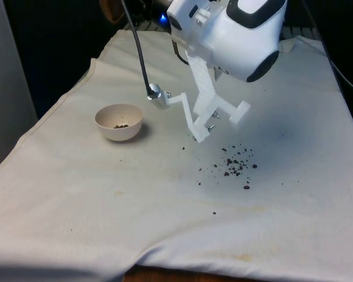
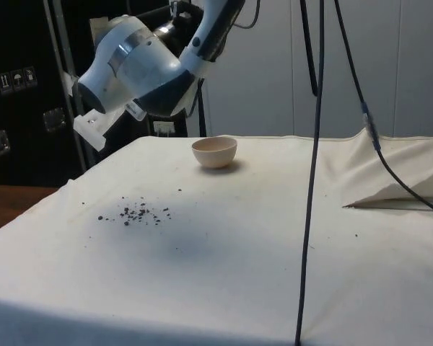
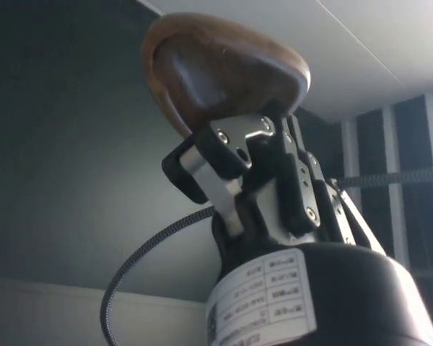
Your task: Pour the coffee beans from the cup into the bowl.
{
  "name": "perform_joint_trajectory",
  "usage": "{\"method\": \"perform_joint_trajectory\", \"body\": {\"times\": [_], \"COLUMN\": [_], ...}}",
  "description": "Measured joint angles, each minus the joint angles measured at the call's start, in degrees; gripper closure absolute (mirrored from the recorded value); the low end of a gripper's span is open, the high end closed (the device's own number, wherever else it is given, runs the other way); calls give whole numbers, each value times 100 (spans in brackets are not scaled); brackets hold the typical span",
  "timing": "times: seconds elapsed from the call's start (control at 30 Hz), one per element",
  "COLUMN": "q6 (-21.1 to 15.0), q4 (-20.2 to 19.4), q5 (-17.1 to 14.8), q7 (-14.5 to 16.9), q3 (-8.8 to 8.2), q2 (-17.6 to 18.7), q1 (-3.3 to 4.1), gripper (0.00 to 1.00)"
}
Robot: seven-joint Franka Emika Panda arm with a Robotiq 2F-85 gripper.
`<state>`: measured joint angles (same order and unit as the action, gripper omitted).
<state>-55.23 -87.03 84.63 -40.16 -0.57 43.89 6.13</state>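
**White cloth has spilled beans on it; pour over the bowl**

White cloth (image 1: 165, 235) covers the whole table. The bowl (image 1: 119, 121) sits on it, toward the front view's left. It is small, round and pale, and it stands upright. Only a few beans (image 1: 121, 126) lie in the bottom of it. Many more beans (image 1: 236, 164) lie loose on the cloth, well apart from the bowl, toward the front view's right.

The gripper (image 3: 254, 137) is pinched tight on the rim of the cup (image 3: 224, 68). The cup is brown, smooth and rounded, like wood. It is held up in the air and tipped. In the wrist view I cannot tell if any beans are left inside.

To do this step well, I think the cup should go right above the middle of the bowl before it tips again. It should come down low, close to the rim, so the beans cannot bounce out. Tipping slowly would help too, because the bowl is small and easy to miss. The bowl looks light, so a bump could push it away.
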Motion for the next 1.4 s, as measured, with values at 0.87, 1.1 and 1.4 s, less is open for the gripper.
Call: {"method": "perform_joint_trajectory", "body": {"times": [0.87,1.1,1.4], "q6": [-126,-172,-201], "q4": [-23,-29,-40], "q5": [-1100,-1455,-1782], "q7": [-424,-527,-613], "q3": [11,11,11], "q2": [-143,-183,-229], "q1": [-23,-34,-46], "gripper": [100,100,100]}}
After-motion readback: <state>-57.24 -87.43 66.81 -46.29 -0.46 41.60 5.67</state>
